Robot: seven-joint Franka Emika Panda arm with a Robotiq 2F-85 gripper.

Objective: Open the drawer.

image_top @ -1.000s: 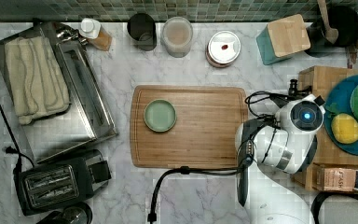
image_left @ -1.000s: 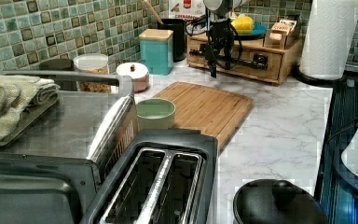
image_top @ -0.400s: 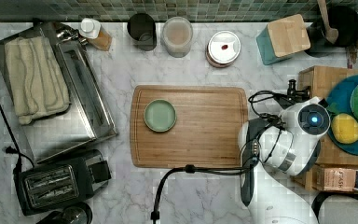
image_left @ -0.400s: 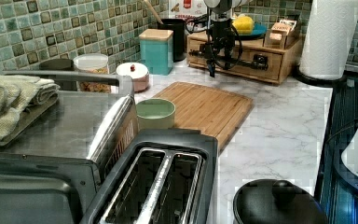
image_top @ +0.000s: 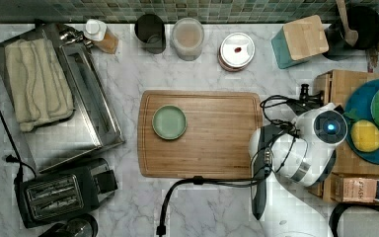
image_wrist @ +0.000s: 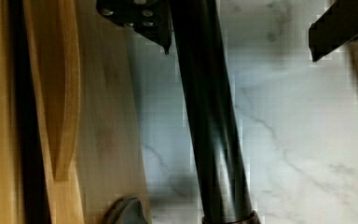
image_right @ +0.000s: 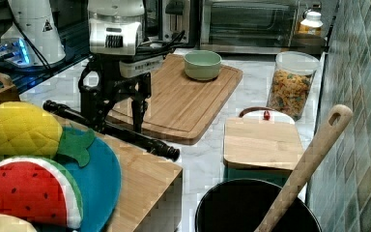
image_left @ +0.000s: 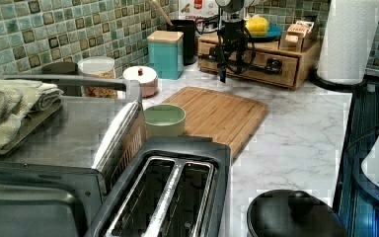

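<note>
Black metal, the handle (image_wrist: pixel 209 116) runs as one long bar across the drawer (image_left: pixel 256 58) front, and it lies between the spread jaws of the gripper (image_right: pixel 118 104), one finger (image_wrist: pixel 137 18) on the wood side, the other on the marble side. In the top view the drawer sits at 3 o'clock from the board (image_top: pixel 200 133). One drawer, one handle, one arm, one bowl (image_top: pixel 169 122). Pulling the drawer further open looks next.
</note>
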